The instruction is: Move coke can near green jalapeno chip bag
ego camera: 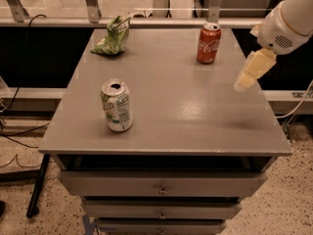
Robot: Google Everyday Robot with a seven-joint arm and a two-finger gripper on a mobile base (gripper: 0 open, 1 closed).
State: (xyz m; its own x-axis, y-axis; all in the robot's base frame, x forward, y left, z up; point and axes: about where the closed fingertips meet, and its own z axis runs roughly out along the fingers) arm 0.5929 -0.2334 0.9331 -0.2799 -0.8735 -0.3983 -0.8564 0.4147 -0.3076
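High front camera looks down on table [195, 116], pincer [247, 76] at right edge.

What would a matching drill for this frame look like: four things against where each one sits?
Things
1. coke can
2. chip bag
3. white-and-green can
4. gripper

Places
A. front left of the table, standing upright
B. back left corner, crumpled
C. in the air over the right side, touching nothing
D. back right, standing upright

Pairs: 1-D, 2-B, 3-A, 4-C
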